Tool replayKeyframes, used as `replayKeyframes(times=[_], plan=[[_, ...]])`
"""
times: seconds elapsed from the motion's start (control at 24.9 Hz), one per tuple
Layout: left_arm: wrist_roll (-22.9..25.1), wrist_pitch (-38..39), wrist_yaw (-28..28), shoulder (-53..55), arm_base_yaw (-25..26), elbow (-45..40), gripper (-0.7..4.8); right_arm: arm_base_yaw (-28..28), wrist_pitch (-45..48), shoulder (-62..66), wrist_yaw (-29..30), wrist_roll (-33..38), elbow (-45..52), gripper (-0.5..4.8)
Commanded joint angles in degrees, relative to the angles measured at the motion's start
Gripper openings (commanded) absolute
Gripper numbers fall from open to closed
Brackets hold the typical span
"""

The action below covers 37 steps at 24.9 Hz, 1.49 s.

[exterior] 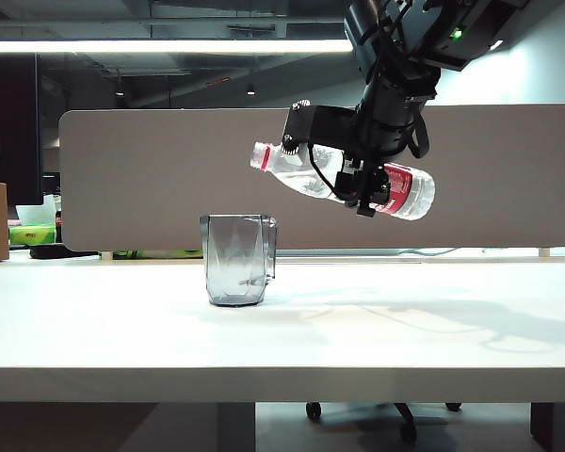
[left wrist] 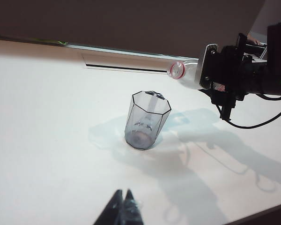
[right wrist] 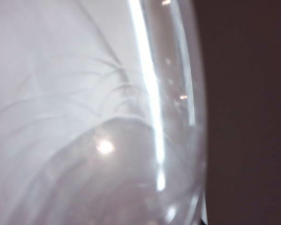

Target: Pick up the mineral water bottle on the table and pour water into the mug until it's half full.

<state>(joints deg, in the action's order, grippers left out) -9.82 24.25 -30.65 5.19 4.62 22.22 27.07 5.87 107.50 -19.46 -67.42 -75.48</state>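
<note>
Clear bottle wall fills my right wrist camera: my right gripper (exterior: 363, 193) clamps the mineral water bottle (exterior: 311, 169) at its label, tipped neck-first up and right of the mug (exterior: 235, 259) on the counter (exterior: 358, 330), ready for pouring. Left gripper (left wrist: 124, 206) waits raised, apparently closed.

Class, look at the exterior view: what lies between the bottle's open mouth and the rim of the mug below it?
Nothing: only air separates the mineral water bottle, held tilted by the right gripper, from the mug. No stream shows in the exterior view.
</note>
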Motion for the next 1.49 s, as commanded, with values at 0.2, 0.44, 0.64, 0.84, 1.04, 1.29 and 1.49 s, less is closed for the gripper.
replayKeyframes(times=[0.2,0.44,0.64,0.84,1.04,1.29,1.49], plan=[[0.4,-0.7,-0.1,0.1,0.0,0.2,-0.05,0.5,3.0,-0.4,-1.5,-7.0,-1.2,2.66],[0.4,-0.7,-0.2,0.1,0.0,0.2,-0.05,0.5,3.0,-0.4,-4.4,-9.4,-1.2,2.66],[0.4,-0.7,-0.2,0.1,0.0,0.2,-0.05,0.5,3.0,-0.3,-6.6,-9.4,-1.2,2.66],[0.4,-0.7,-0.2,0.1,0.0,0.2,-0.05,0.5,2.9,-0.3,-7.8,-10.5,-1.2,2.66],[0.4,-0.7,-0.2,0.1,0.0,0.2,-0.05,0.5,3.0,-0.3,-9.0,-12.6,-1.2,2.66],[0.4,-0.7,-0.2,0.1,0.0,0.2,-0.05,0.5,3.0,-0.3,-9.5,-12.5,-1.2,2.66],[0.4,-0.7,-0.2,0.1,0.0,0.2,-0.05,0.5,3.0,-0.3,-10.2,-12.6,-1.2,2.66]])
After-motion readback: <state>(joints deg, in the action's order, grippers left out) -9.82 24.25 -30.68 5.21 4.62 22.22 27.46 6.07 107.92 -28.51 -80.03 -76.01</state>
